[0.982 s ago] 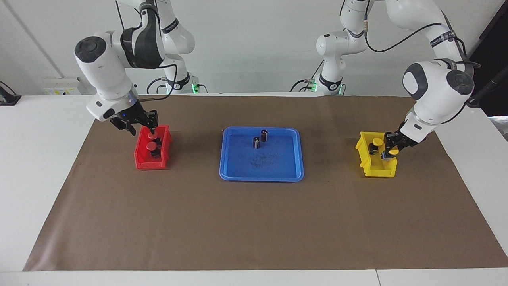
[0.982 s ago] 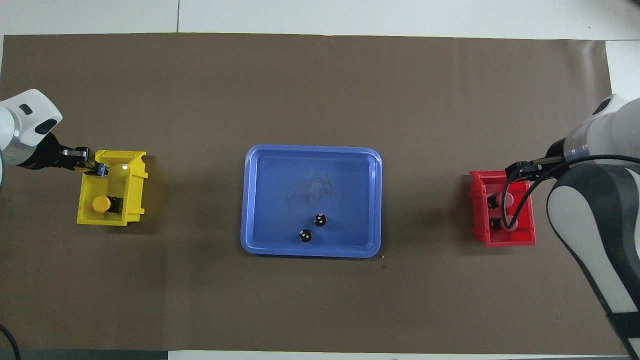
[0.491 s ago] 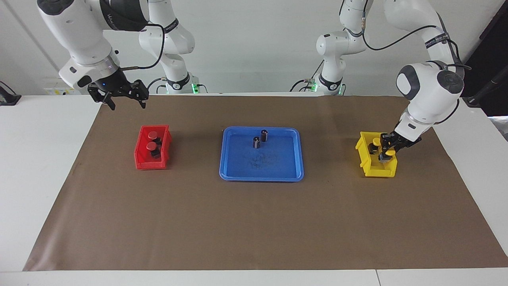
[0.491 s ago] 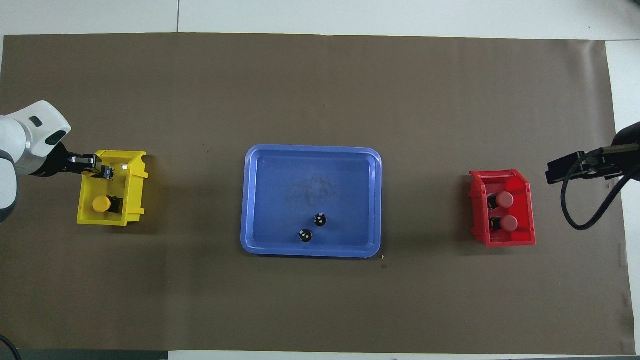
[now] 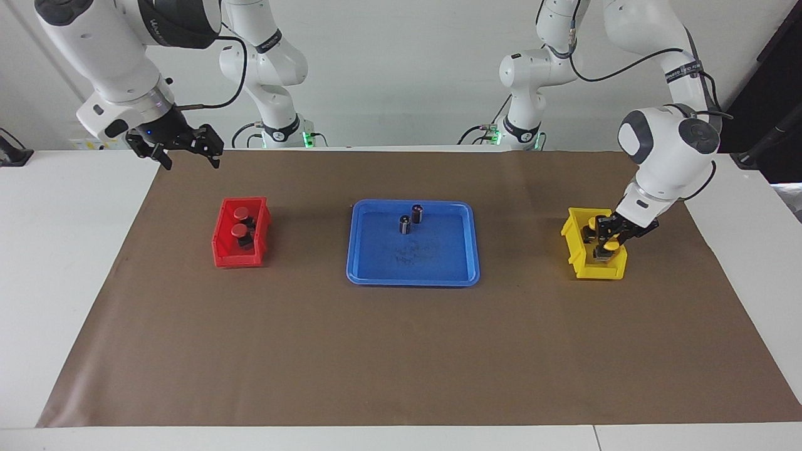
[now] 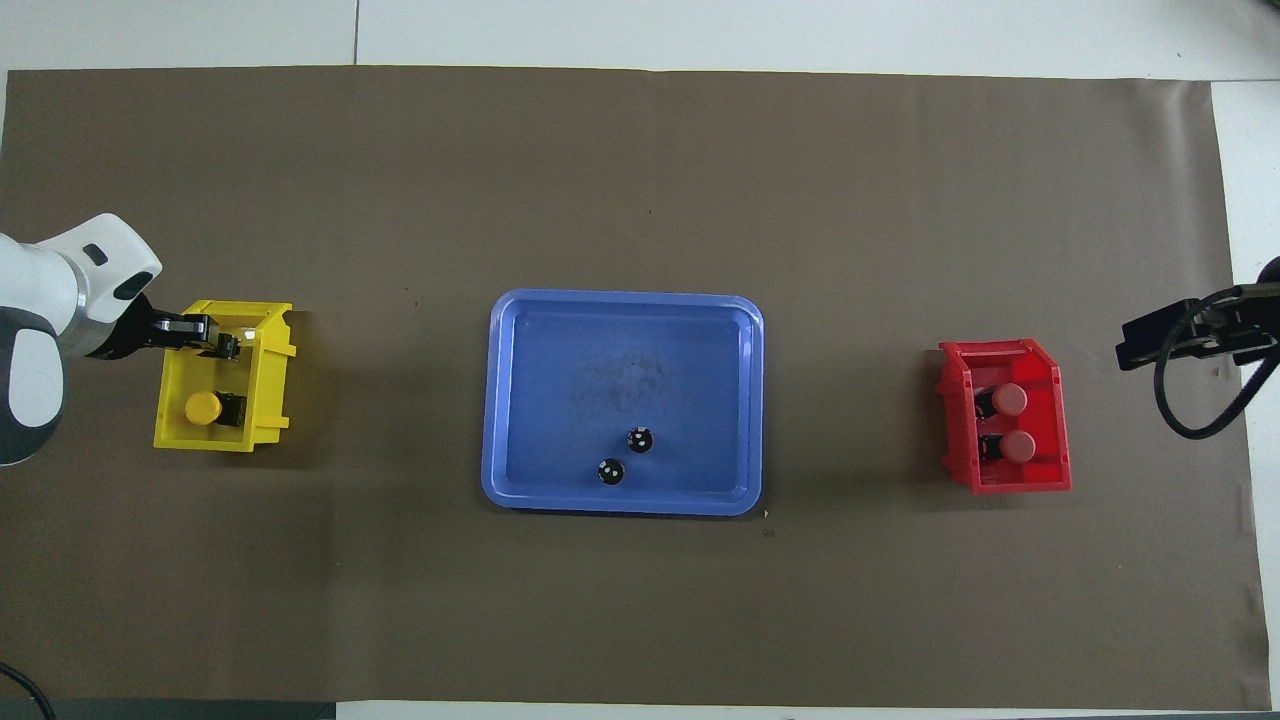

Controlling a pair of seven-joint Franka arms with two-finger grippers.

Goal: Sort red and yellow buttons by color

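Two red buttons (image 5: 238,222) sit in the red bin (image 5: 223,252) as the right gripper (image 5: 186,152) hangs wide open above the mat; the left gripper (image 5: 606,241) clamps a yellow button (image 5: 608,237), visible only facing, in the yellow bin (image 6: 266,382) beside another (image 6: 203,408).

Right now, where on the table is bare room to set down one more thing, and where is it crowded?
Bare brown mat lies between the blue tray and each bin, and across the whole stretch farther from the robots. Crowded: the red bin holds two red buttons; the left gripper is in the yellow bin.
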